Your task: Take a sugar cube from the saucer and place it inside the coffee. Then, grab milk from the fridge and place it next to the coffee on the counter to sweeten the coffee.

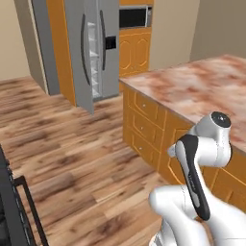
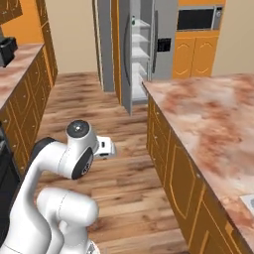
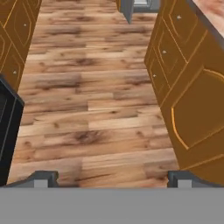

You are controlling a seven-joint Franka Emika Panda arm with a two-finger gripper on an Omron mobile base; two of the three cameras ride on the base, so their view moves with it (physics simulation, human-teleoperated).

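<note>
Wooden plank floor [image 3: 96, 109] runs ahead of me between two rows of orange cabinets [image 3: 188, 100], and the fridge [image 1: 96, 48] stands at the far end, upper middle of both base views, one door swung out and pale shelves showing inside; my jaws [image 3: 113, 178] stand wide apart with nothing between them, tips at the lower corners of the hand view, aimed down the aisle at bare boards.

A small greenish thing sits on an upper fridge shelf in the right base view; it may be the milk, too small for me to say. The marbled counter [image 2: 208, 119] lies along the right of that view; I cannot make out coffee, saucer or sugar cube on the part I see.

Risks as I judge them: the open fridge door [image 1: 89, 72] juts into the aisle, so a careless approach could knock it with my elbow; the counter's corner is near my right side; reaching into a narrow shelf with jaws this wide could clip shelf edges or topple the carton instead of gripping it.
</note>
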